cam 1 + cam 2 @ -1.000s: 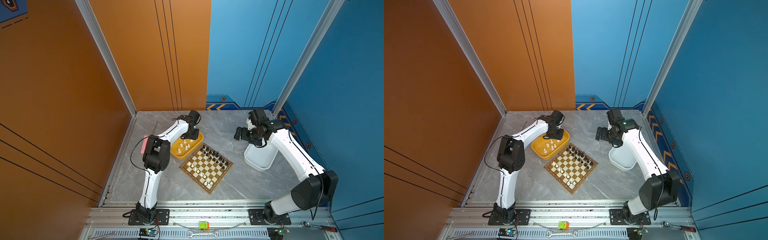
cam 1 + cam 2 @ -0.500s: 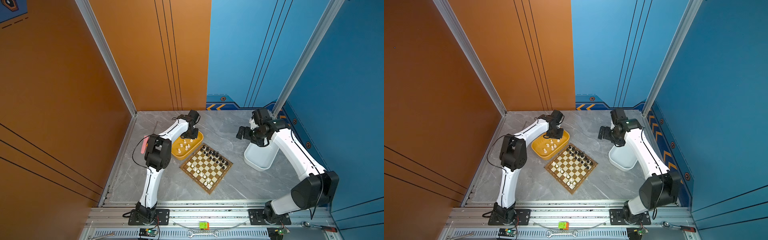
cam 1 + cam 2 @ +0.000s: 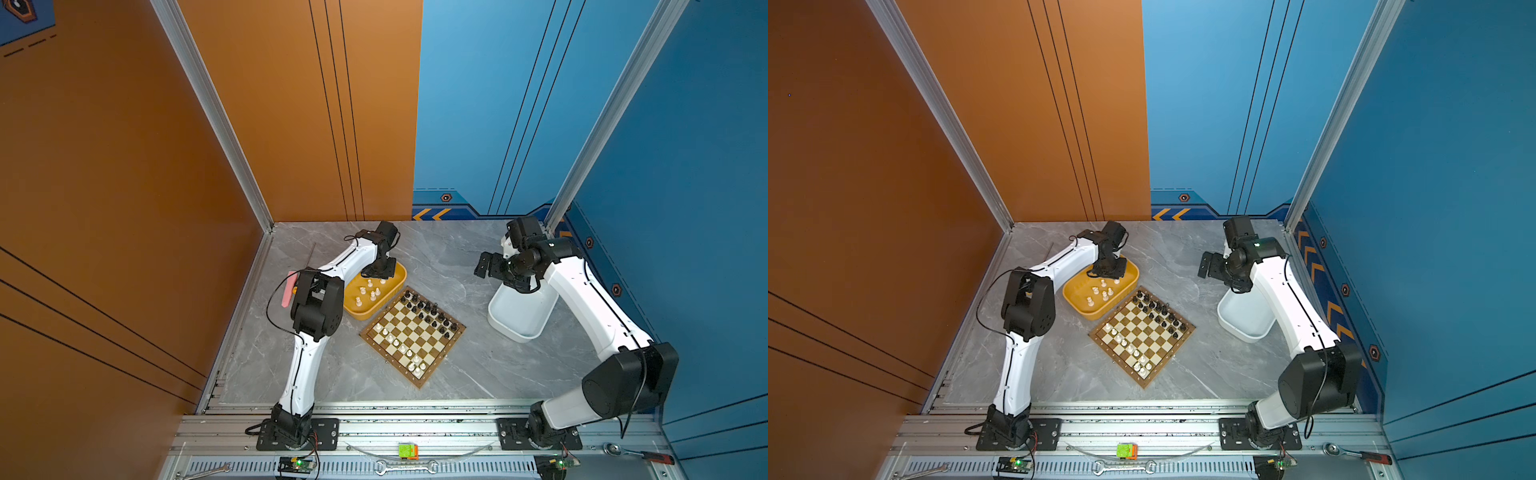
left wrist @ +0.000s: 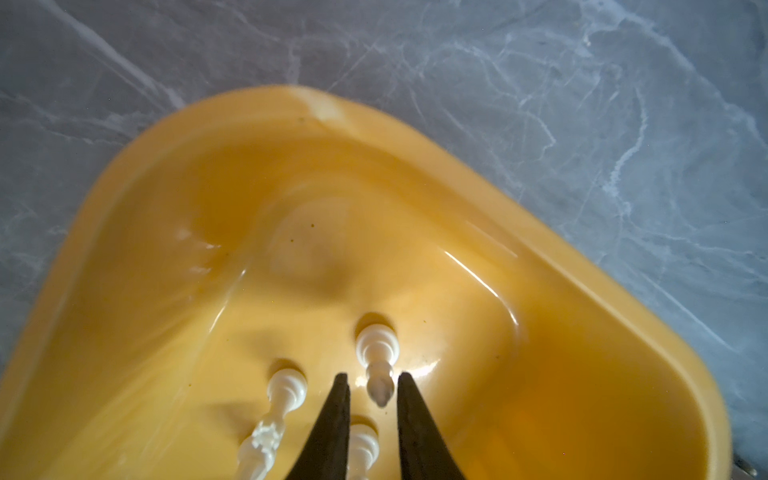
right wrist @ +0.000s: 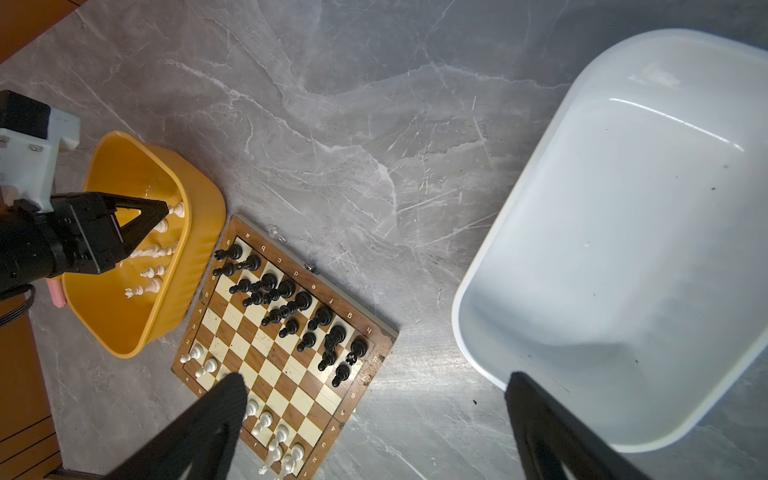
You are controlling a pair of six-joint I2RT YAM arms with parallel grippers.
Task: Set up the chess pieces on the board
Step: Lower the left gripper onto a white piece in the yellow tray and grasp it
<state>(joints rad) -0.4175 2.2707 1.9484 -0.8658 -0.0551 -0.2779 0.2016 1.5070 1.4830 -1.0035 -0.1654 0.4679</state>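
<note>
Sitting in one tray (image 3: pixel 362 316) (yellow): six white pieces (image 3: pixel 372 296).

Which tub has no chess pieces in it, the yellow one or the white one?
The white tub: it is bare inside. The yellow tub has several white pieces in it.

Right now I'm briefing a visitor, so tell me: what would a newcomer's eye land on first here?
The board mid-table draws the eye: black pieces line its far-right side, white pieces its near-left side. Beside it, in the yellow tray, the left fingers straddle a white piece.
</note>
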